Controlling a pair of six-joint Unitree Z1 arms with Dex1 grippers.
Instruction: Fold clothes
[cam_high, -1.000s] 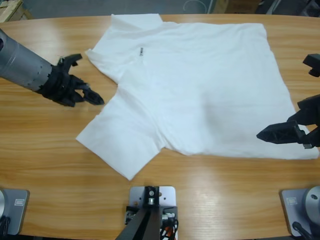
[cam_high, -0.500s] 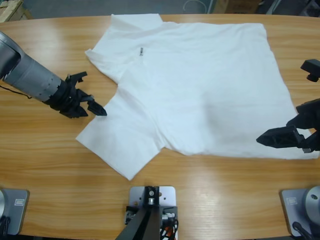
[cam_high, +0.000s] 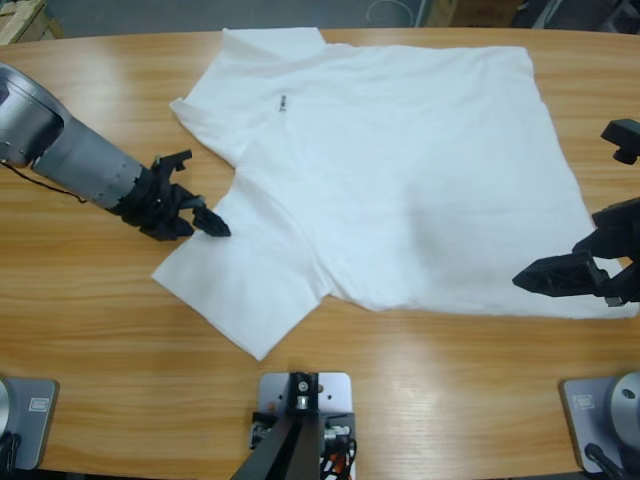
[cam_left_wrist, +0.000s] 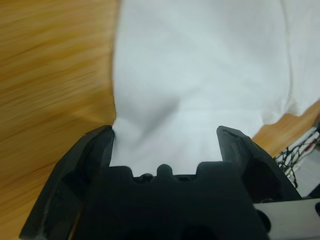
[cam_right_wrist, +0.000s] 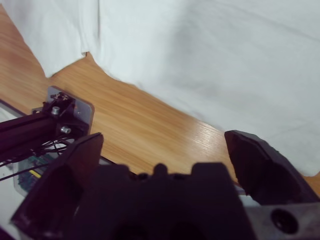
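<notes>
The white T-shirt (cam_high: 400, 180) lies spread flat across the wooden table (cam_high: 100, 330), its tiny dark logo (cam_high: 284, 102) visible only from above. The left gripper (cam_high: 205, 222) sits at the near-left sleeve's edge; its wrist view shows the jaws wide apart over cloth. The right gripper (cam_high: 545, 275), likewise open, hovers at the near-right hem.

You see a plain white T-shirt (cam_high: 400, 170) with a tiny dark logo (cam_high: 284, 102) on its chest. It lies on a table (cam_high: 100, 300) of warm orange-brown wood with streaked grain. Both grippers, the left gripper (cam_high: 205, 222) and the right gripper (cam_high: 560, 275), are black. The left arm (cam_high: 60, 150) is silver-grey, darker grey toward its wrist.
</notes>
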